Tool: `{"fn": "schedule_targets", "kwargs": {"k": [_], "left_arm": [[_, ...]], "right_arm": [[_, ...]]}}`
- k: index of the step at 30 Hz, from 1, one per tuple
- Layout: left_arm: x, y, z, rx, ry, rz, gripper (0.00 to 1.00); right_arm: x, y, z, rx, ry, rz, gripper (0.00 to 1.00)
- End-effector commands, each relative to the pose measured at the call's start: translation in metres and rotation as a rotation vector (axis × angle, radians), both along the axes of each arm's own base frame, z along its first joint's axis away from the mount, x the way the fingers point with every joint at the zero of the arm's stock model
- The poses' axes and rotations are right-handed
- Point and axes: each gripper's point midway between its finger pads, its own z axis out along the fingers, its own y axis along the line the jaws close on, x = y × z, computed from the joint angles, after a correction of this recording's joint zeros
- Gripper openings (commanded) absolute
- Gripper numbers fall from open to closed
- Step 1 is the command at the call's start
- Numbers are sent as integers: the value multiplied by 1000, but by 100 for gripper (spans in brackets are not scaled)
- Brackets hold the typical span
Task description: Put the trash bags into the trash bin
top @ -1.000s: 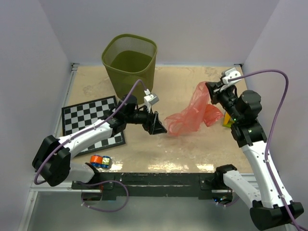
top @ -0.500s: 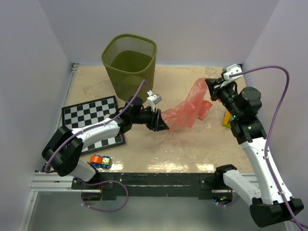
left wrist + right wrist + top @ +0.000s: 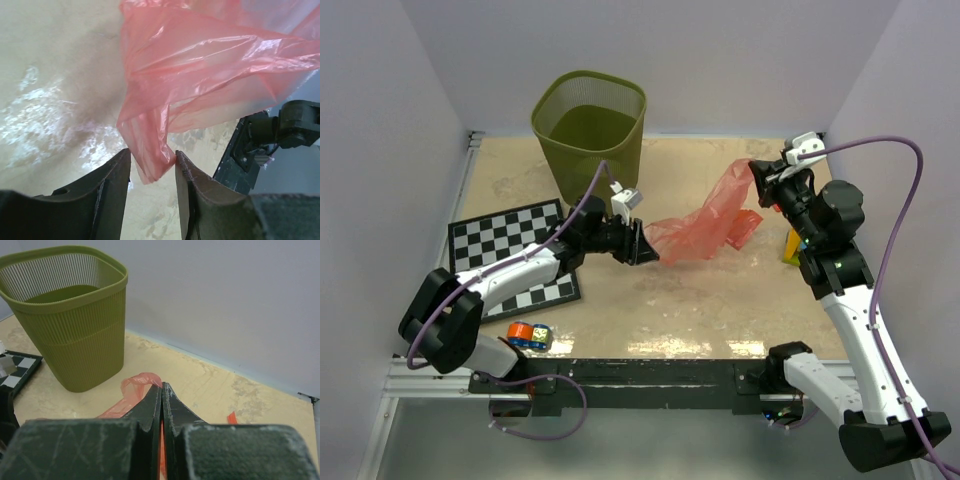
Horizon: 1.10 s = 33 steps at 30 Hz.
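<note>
A crinkly translucent red-pink trash bag hangs between the two arms above the table's middle. My right gripper is shut on its upper right end, and the film curls out past the closed fingertips of that gripper. My left gripper is at the bag's lower left corner. In the left wrist view that corner hangs between the fingers of the left gripper; it touches the right one, with a gap to the left one. The olive-green mesh trash bin stands upright at the back left.
A black-and-white checkerboard lies under my left arm. Small coloured toy blocks sit near the front left edge. A yellow block stands by my right arm. A small red scrap lies on the table to the right.
My left gripper has moved down along the bag's lower corner and its jaws have narrowed around it. The right gripper lifted its end slightly.
</note>
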Motion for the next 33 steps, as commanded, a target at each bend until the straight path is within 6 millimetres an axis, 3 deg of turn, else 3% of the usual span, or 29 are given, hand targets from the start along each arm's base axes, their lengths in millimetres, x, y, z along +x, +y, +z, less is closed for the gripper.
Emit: {"fn": "schedule_targets", "kwargs": {"k": [1,4,7,8,11,13,16,20,21,22,23,24,26,28,29,30,31,33], "left_arm": [[14,18,16,14,-40,75,45],[13,17,17,1,-47,68,30],[14,12,22,-28,-78,44,5],[15,11,25,-34,-91,36,0],[22,6,42,-53,-177,3,0],[36,1,66,-65,-257,-7,0],[61,-6,114,-81,-455,-51,0],[131,-10,197,-81,-724,-45,0],[149,-7,226,-95,-788,-28,0],[168,-6,243,-97,-824,-3,0],[185,0,274,-116,-876,33,0],[202,4,294,-132,-906,65,0],[223,20,368,-187,-1057,193,0],[222,39,436,-262,-1243,337,0],[213,54,471,-310,-1335,425,0],[202,69,503,-348,-1429,527,0],[180,79,536,-391,-1515,572,0],[148,95,576,-419,-1661,666,0]], "right_arm": [[4,-4,19,14,-64,-24,0],[3,-3,18,12,-60,-17,0],[5,-1,13,4,-46,-6,0],[5,-1,9,-7,-40,-7,0],[9,-3,-10,-43,11,-17,0],[19,-13,-23,-64,26,-80,0],[41,-21,-14,-138,-4,-134,0],[101,-39,45,-158,-107,-257,0],[130,-46,52,-160,-105,-294,0],[151,-54,71,-150,-130,-335,0],[167,-61,89,-144,-155,-371,0],[182,-66,115,-136,-199,-393,0],[191,-65,180,-98,-333,-391,0],[167,-58,260,-11,-535,-346,0],[137,-58,308,47,-672,-334,0],[107,-46,343,96,-788,-250,0],[81,-35,365,127,-880,-180,0],[22,-13,400,174,-1055,-85,0]]}}
